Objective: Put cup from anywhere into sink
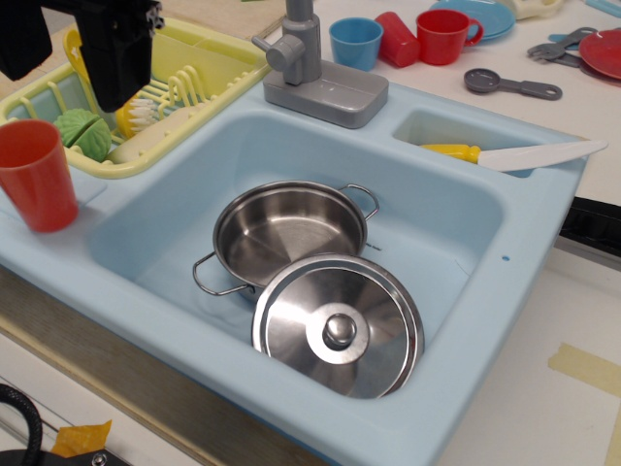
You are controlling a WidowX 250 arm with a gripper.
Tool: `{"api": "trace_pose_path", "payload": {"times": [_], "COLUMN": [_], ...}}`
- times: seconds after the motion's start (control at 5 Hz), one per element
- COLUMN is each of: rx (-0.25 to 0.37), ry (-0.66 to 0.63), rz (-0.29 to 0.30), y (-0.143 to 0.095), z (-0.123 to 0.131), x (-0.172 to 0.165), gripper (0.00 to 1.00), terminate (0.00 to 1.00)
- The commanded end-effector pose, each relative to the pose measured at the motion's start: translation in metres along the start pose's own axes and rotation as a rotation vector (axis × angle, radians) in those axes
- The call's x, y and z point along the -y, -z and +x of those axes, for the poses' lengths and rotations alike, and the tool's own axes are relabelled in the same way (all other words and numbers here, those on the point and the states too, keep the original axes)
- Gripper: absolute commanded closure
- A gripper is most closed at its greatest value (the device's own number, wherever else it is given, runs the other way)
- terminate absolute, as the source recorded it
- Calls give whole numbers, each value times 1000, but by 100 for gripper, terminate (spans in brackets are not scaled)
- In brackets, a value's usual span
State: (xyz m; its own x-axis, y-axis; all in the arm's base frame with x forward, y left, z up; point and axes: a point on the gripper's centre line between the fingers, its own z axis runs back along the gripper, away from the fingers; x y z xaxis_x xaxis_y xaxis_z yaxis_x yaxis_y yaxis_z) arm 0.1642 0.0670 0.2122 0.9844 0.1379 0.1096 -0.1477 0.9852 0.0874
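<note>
The tall orange-red cup (37,175) stands upright on the left ledge of the light blue sink (524,243), outside the basin. My gripper (117,97) is a black shape at the top left. It hangs over the yellow dish rack, above and to the right of the cup and apart from it. Its fingers are dark and partly cut off by the frame, but they are open. Nothing shows in them.
A steel pot (289,233) and its lid (338,325) fill much of the basin. A yellow-handled knife (505,155) lies across the side compartment. The grey faucet (315,68) stands behind. The yellow dish rack (209,68) holds a green vegetable (85,133). A blue cup (355,43), a red mug (444,35) and a grey spoon (505,85) sit at the back.
</note>
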Motion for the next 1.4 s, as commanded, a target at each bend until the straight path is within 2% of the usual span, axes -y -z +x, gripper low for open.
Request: {"api": "trace_pose_path", "payload": {"times": [0.0, 0.4, 0.8, 1.2], "rx": [0, -37, -57, -78], "ry": [0, -43, -75, -90], "rz": [0, 14, -20, -48], "y": [0, 14, 30, 44], "z": [0, 5, 2, -5], "x": [0, -11, -30, -33], "gripper": [0, 0, 0, 0], "terminate": [0, 0, 0, 0]}}
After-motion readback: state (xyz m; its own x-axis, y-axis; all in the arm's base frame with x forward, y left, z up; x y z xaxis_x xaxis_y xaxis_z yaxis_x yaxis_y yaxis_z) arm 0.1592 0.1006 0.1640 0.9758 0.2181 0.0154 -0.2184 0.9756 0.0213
